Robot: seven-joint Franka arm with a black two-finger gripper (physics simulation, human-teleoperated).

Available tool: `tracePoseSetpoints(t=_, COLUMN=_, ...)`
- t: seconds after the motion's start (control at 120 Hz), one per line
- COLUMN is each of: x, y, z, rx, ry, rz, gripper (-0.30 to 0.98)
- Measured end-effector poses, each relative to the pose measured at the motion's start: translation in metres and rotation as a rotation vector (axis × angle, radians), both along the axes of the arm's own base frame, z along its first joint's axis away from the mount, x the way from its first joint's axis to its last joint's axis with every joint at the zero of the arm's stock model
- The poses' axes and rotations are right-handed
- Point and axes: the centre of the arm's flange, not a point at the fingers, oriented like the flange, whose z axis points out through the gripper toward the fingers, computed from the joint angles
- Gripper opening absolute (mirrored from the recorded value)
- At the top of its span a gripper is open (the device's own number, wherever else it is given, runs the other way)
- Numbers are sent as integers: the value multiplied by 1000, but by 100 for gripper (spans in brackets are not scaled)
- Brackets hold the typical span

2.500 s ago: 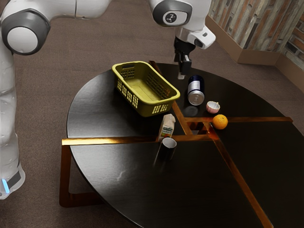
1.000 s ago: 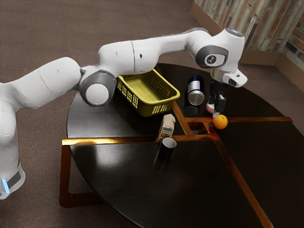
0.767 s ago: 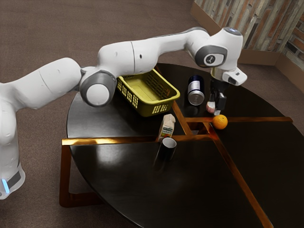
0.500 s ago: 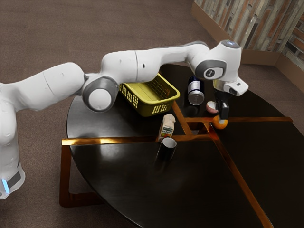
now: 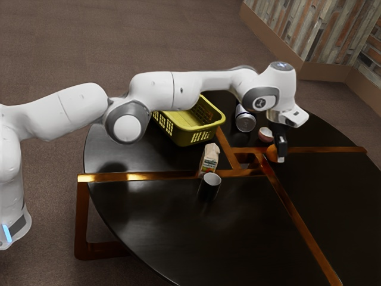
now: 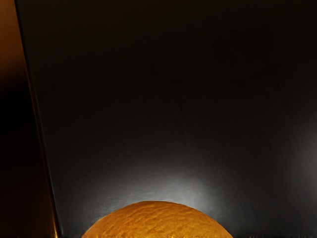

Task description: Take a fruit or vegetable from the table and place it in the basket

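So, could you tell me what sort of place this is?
Possibly a living room or lounge, though simulated: a round, dark table with wooden strips, carpet-like floor and a wall of wood and brick.

Carton (image 5: 209, 157) just beside dark mug (image 5: 209, 189). Can (image 5: 245, 121) near small pink bowl (image 5: 265, 136). Wall (image 5: 309, 36) beyond.

Dimpled orange (image 5: 271, 154); yellow slotted basket (image 5: 189, 137) upright on table (image 5: 149, 232), well apart.
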Motion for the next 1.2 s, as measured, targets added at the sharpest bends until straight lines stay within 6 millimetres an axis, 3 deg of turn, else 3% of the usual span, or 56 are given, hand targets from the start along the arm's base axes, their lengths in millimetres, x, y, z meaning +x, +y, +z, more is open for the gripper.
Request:
tracePoseSetpoints(t=0.233, x=1, y=4, z=-12, rx=-14, ry=12, rz=-2, gripper=68)
tracePoseSetpoints(t=0.4, x=2, y=3, z=-14, rx=-29, ry=15, rz=0, gripper=41)
tracePoseSetpoints(t=0.525, x=1, y=3, z=-15, rx=-25, ry=22, rz=12, gripper=36)
tracePoseSetpoints(t=0.575, x=0, y=0, z=-7, rx=-16, ry=23, rz=13, gripper=36)
tracePoseSetpoints(t=0.675, x=-15, y=-22, z=47, rx=36, ry=17, rz=-8, gripper=34)
tracePoseSetpoints(t=0.742, x=-39, y=-45, z=99, rx=110, ry=31, rz=-28, gripper=35)
tracePoseSetpoints(t=0.808, x=-81, y=-61, z=142, rx=213, ry=77, rz=-32, gripper=35)
tracePoseSetpoints(t=0.858, x=-122, y=-58, z=168, rx=280, ry=113, rz=-1, gripper=35)
tracePoseSetpoints(t=0.917, x=-168, y=-40, z=188, rx=315, ry=155, rz=65, gripper=35)
tracePoseSetpoints(t=1.042, x=-251, y=7, z=202, rx=296, ry=228, rz=209, gripper=35)
tracePoseSetpoints(t=1.125, x=-283, y=43, z=186, rx=260, ry=286, rz=290, gripper=35)
tracePoseSetpoints(t=1.2, x=-307, y=96, z=167, rx=221, ry=332, rz=388, gripper=35)
